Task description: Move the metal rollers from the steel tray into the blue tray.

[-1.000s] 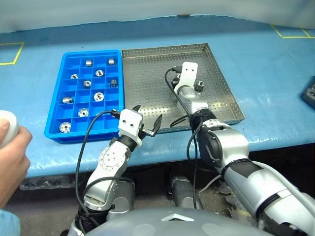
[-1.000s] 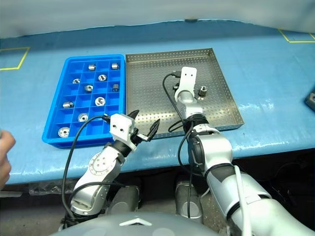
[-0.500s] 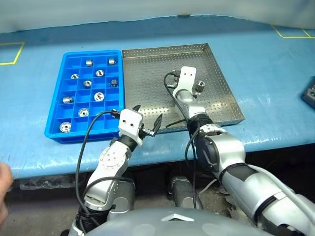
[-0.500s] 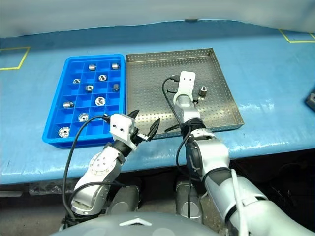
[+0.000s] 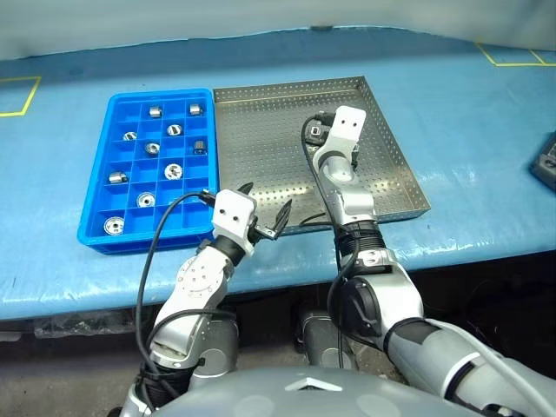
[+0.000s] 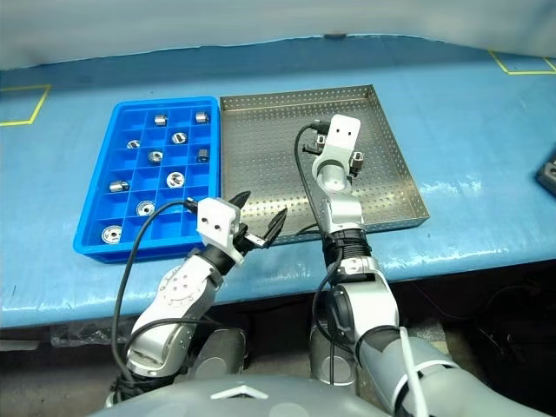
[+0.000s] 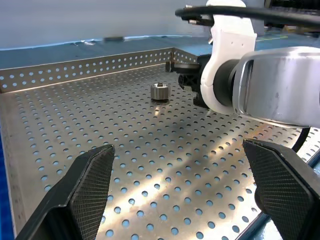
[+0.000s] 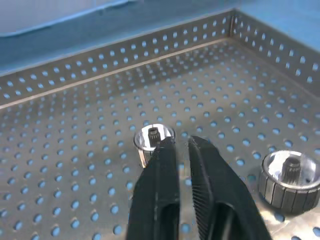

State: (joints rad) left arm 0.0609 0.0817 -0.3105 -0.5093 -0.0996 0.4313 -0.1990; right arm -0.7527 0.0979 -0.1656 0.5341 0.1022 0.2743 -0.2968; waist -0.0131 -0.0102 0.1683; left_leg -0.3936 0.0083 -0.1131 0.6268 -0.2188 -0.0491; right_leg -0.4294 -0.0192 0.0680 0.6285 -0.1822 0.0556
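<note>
The steel tray (image 5: 261,130) lies beside the blue tray (image 5: 95,228), and several metal rollers (image 5: 174,171) sit in the blue tray's compartments. Two rollers rest on the steel tray's perforated floor. One roller (image 8: 150,136) is just beyond my right gripper's tips; the other (image 8: 287,180) lies off to the side. My right gripper (image 8: 182,145) hovers above the floor, its fingers a narrow slit apart with nothing between them. My left gripper (image 5: 265,201) hangs wide open and empty at the steel tray's near edge, facing the roller (image 7: 160,91) and my right wrist.
Both trays lie on a blue table cover whose front edge runs just below them. Yellow tape marks (image 5: 22,91) are at the far left and far right corners. A dark object (image 5: 546,161) sits at the table's right edge.
My right gripper has lifted off the steel tray floor and drawn back slightly. The person's hand at the lower left has left the picture. My left gripper has stayed put.
</note>
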